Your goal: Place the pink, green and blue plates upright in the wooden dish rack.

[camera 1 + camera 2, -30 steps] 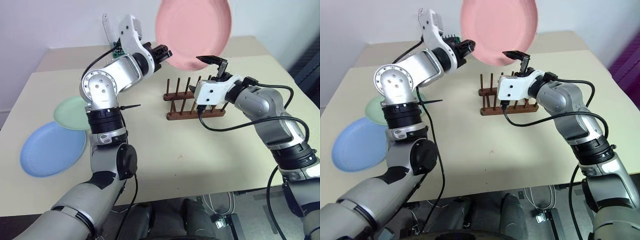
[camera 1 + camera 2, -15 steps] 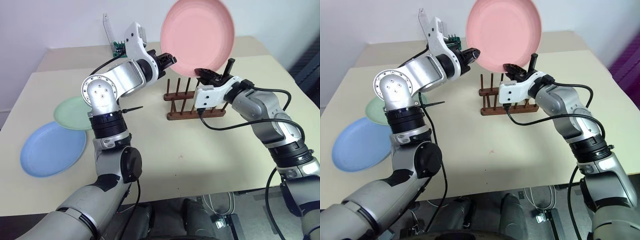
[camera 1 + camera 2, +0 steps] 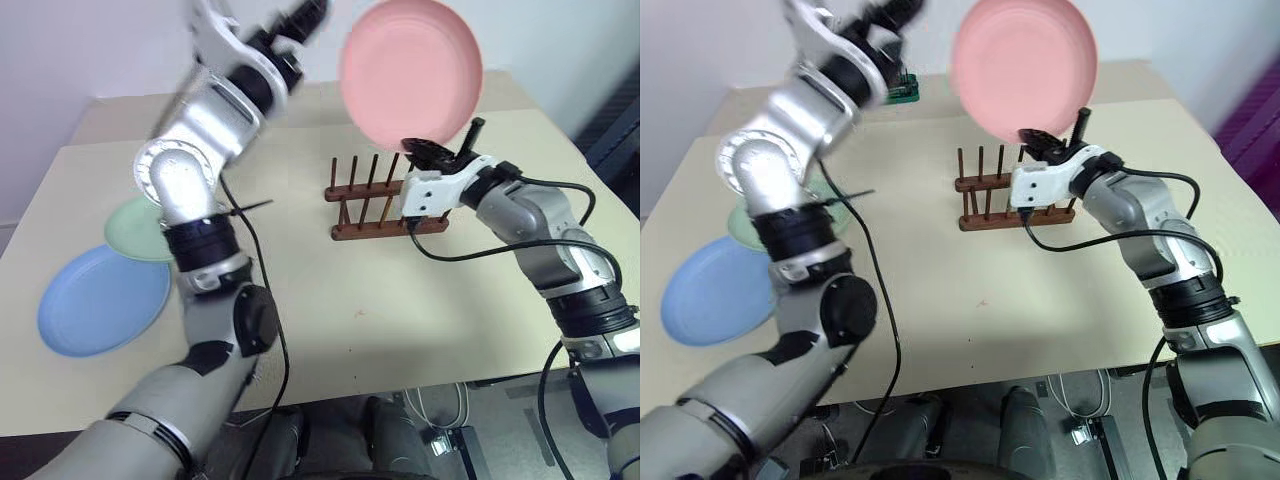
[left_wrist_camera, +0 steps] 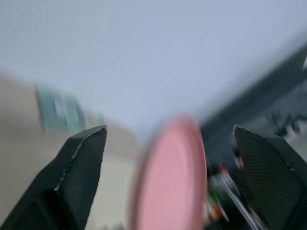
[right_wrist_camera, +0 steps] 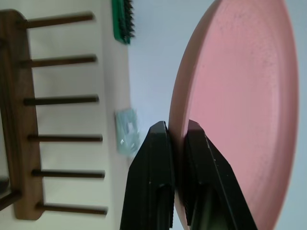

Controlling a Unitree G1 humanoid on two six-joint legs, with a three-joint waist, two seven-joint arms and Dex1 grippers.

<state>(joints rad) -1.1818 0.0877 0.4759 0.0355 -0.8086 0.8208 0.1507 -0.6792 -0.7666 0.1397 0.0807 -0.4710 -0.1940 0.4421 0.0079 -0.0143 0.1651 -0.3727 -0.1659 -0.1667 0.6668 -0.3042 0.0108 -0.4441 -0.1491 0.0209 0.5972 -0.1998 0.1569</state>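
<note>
Handover done: pink plate (image 3: 411,72) now hangs from the right gripper (image 5: 178,132) alone, its two black fingers pinched on the plate's lower rim. A second ago the left gripper (image 4: 170,158) held that plate by its edge while the right one waited open beneath it; half a second ago both were clamped on it. Now the left gripper has let go, jaws spread wide with nothing between them, and the left arm has swung up and away toward the wall, blurred with motion.

Plate stands upright, face on to the head camera, above and just behind the wooden dish rack (image 3: 385,205), not yet touching the pegs. Rack holds nothing so far.

Green plate (image 3: 135,228) and blue plate (image 3: 100,300) lie flat on the table (image 3: 400,320) at the robot's left, overlapping slightly, well apart from the rack.

Meaning for the task: first plate has passed to the arm nearest the rack. Likely next step is lowering it edge-first between two peg rows. Grip is a narrow pinch on the rim, so the plate could pivot on the way down. Two plates remain.
</note>
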